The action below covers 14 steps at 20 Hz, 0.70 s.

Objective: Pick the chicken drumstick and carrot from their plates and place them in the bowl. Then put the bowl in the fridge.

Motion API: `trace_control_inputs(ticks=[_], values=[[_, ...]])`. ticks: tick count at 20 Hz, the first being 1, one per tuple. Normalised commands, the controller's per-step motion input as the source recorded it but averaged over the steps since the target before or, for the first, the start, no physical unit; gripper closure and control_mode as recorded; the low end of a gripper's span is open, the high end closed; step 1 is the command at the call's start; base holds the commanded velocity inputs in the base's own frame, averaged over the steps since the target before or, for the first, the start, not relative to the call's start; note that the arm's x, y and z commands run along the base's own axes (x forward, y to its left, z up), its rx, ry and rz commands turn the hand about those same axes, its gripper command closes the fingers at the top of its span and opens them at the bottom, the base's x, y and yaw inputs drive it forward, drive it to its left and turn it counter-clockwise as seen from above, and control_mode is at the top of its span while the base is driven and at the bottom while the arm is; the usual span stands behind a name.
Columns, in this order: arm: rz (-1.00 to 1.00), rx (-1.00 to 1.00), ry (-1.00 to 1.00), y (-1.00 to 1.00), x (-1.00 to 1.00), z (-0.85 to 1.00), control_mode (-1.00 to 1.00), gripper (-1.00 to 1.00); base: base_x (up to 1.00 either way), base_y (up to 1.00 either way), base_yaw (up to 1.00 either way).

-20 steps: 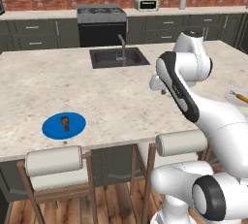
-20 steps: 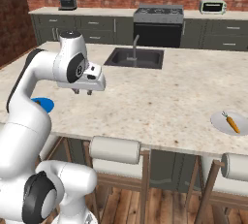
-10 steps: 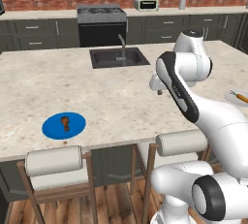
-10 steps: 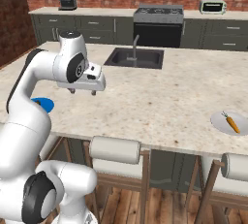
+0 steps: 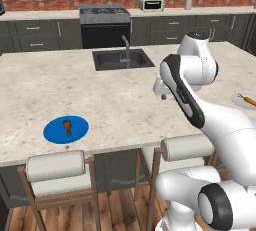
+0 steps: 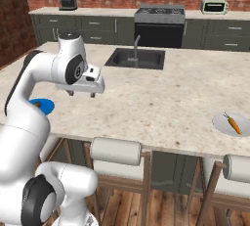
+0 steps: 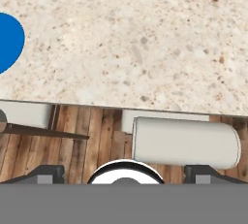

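Note:
The chicken drumstick [image 5: 66, 126] lies dark brown on the blue plate [image 5: 55, 131] near the island's front left. That plate peeks from behind my arm [image 6: 44, 105] and sits at the left edge of the hand view [image 7: 8, 41]. The carrot [image 6: 235, 124] rests on the pale plate [image 6: 222, 122] at the far right, also seen at the picture's edge [image 5: 246, 99]. My gripper [image 5: 161, 95] [image 6: 82, 93] hovers open above bare counter between the two plates, holding nothing; its fingertips [image 7: 47, 173] stand wide apart. The bowl and the fridge are out of view.
A dark sink with a faucet [image 5: 123, 58] [image 6: 135, 57] is set into the island's far side. Padded stools [image 5: 55, 165] [image 6: 117, 151] [image 7: 186, 142] line the front edge. A stove [image 5: 104, 17] and toaster [image 5: 150, 4] stand on the back counter.
The jaws have spread wide apart over the last second. The arm has stayed in about the same place above the counter.

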Motion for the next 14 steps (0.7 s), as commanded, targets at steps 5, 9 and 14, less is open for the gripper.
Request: trace_control_inputs(ticks=[5,9,14], values=[[0.00,-0.02,0.00,0.38,-0.01,-0.19,-1.00,-1.00,0.00,0.00,0.00],[-0.02,-0.03,0.00,0.50,0.12,-0.20,-1.00,-1.00,0.00,0.00,0.00],[-0.13,0.00,0.00,0.59,0.10,-0.10,-1.00,-1.00,0.00,0.00,0.00]])
